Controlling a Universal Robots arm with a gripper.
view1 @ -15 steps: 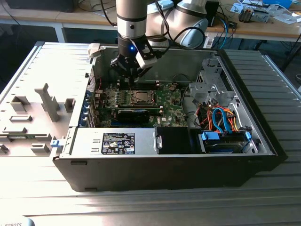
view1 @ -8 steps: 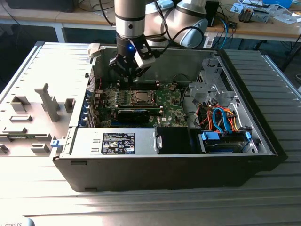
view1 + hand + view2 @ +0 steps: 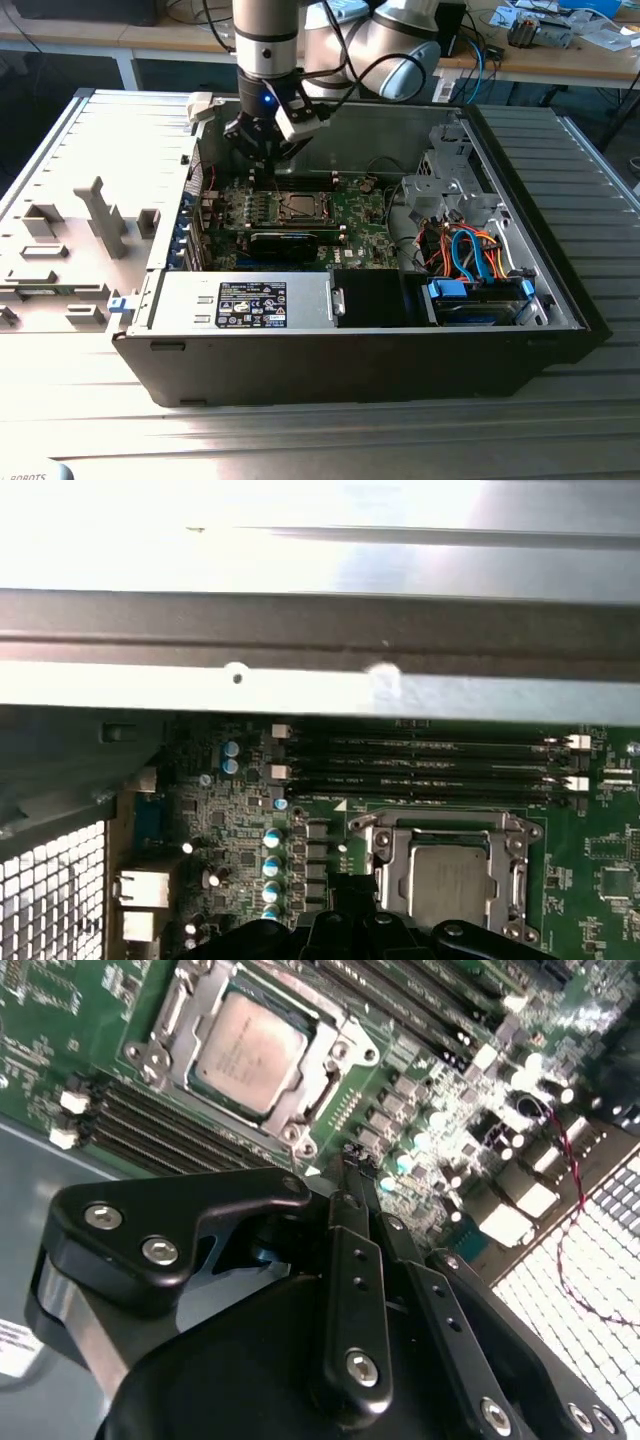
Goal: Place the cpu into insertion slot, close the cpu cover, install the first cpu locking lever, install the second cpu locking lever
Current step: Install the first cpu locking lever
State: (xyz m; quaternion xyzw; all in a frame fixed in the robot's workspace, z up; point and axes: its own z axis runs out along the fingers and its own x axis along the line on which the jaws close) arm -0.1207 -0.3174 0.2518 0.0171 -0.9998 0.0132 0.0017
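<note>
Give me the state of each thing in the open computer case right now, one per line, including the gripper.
Silver-grey square cpu: seated in the insertion slot.
Thin silver metal cpu cover: closed flat around the chip.
Black gripper: fingers shut, empty, hanging over the board beside the socket.
Long black memory slots: empty.
Black computer case: side open, lying flat.
</note>
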